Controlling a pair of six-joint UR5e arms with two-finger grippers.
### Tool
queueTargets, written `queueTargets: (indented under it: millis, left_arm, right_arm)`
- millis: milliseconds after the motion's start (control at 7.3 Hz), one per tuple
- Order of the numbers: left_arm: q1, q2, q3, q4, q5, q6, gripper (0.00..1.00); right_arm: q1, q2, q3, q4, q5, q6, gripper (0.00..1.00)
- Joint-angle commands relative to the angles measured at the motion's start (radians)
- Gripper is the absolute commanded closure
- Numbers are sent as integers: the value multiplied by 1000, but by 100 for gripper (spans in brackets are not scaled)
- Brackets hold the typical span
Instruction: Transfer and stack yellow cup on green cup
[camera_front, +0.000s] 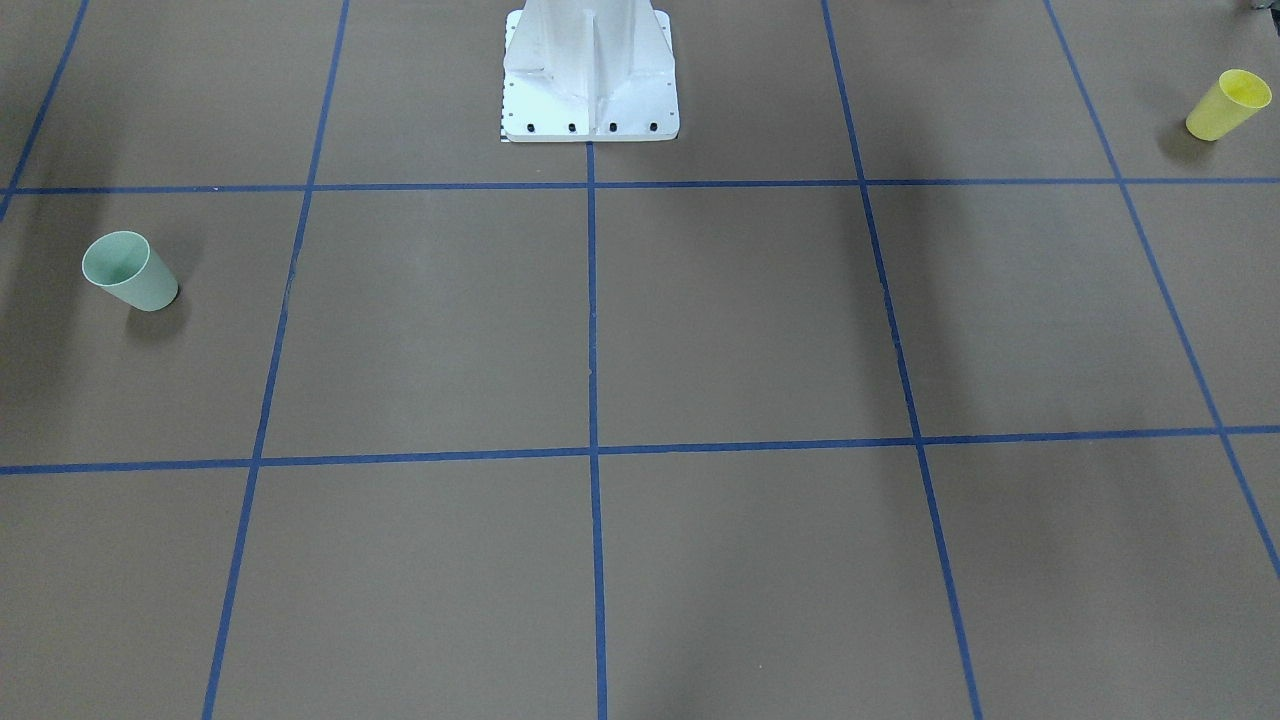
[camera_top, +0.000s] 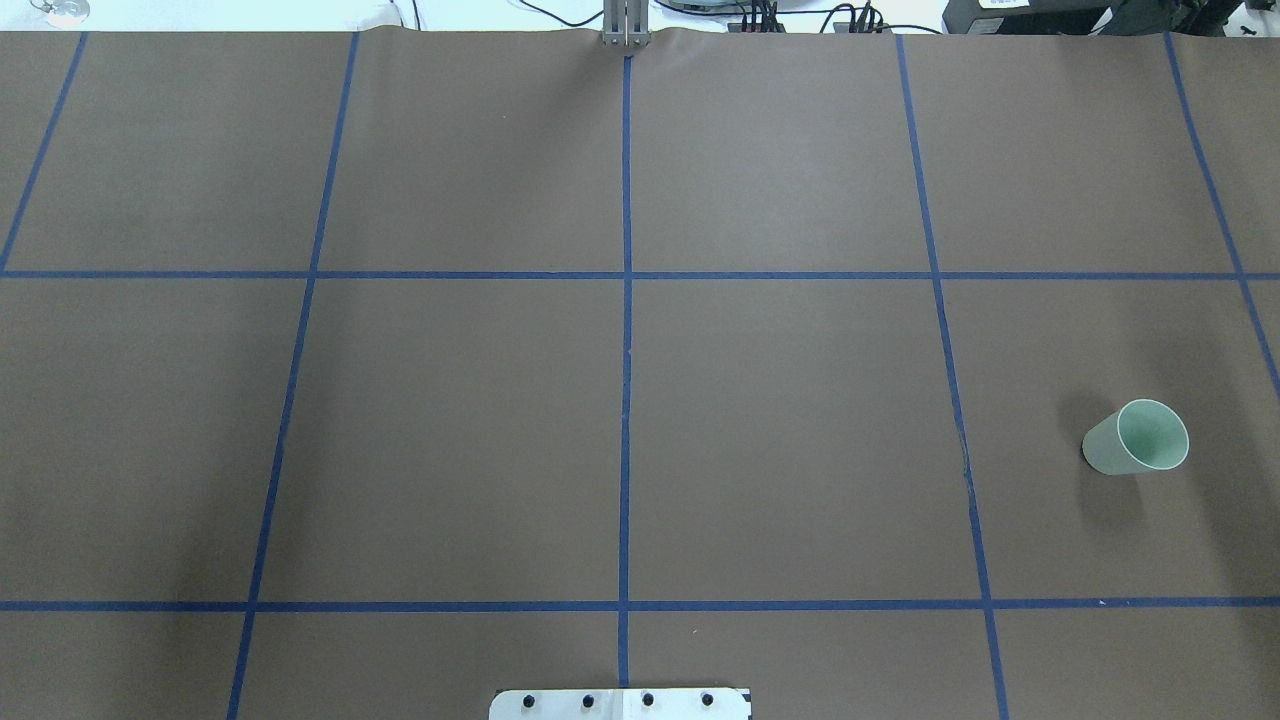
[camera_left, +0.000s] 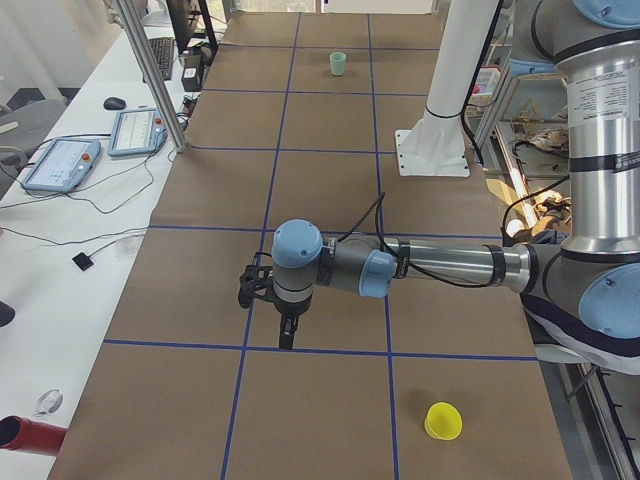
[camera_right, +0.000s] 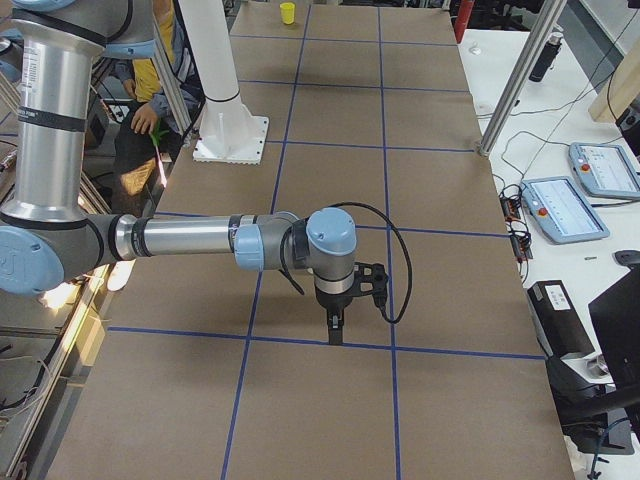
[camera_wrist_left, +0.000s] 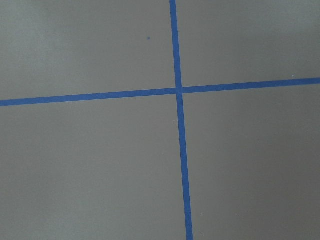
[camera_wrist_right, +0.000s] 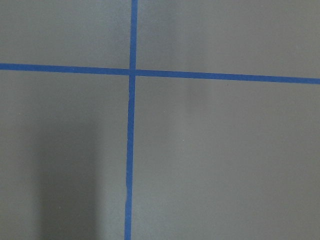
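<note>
Spotting yellow cup (camera_left: 443, 421) upright near left robot-side corner of desk (camera_front: 740, 320), back and leftward of nearer left gripper (camera_left: 287, 338); green cup (camera_front: 130, 272) upright by right edge. Cannot tell open from closed there, nor on right gripper (camera_right: 335, 330).

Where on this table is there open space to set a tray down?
The squares either side of the centre tape line, in front of the white base plate, are bare. Only the ends are taken: the green cup stands at the robot's right end, the yellow cup at its left end. Nothing is crowded.
</note>
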Motion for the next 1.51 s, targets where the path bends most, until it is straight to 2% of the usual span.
queueTargets:
  millis: [0, 548, 685, 822, 1096, 1233, 1370]
  left_arm:
    - [-4, -27, 1, -20, 31, -4, 0]
    - [-6, 19, 1, -25, 34, -5, 0]
    - [-6, 62, -5, -29, 34, 4, 0]
    - [-6, 145, -40, -55, 31, 7, 0]
    - [-6, 355, -48, -313, 28, -10, 0]
    - [-6, 393, -68, -371, 39, -148, 0]
    - [-4, 387, -97, -373, 62, -301, 0]
  right_arm:
    - [-22, 6, -8, 111, 10, 4, 0]
    - [-34, 20, -19, 147, 9, 9, 0]
    - [-42, 20, -16, 176, 13, 2, 0]
    - [-42, 12, -21, 186, 16, 12, 0]
    - [-42, 8, -21, 190, 53, 15, 0]
    - [-42, 8, -22, 190, 56, 15, 0]
    - [-42, 8, -22, 190, 56, 15, 0]
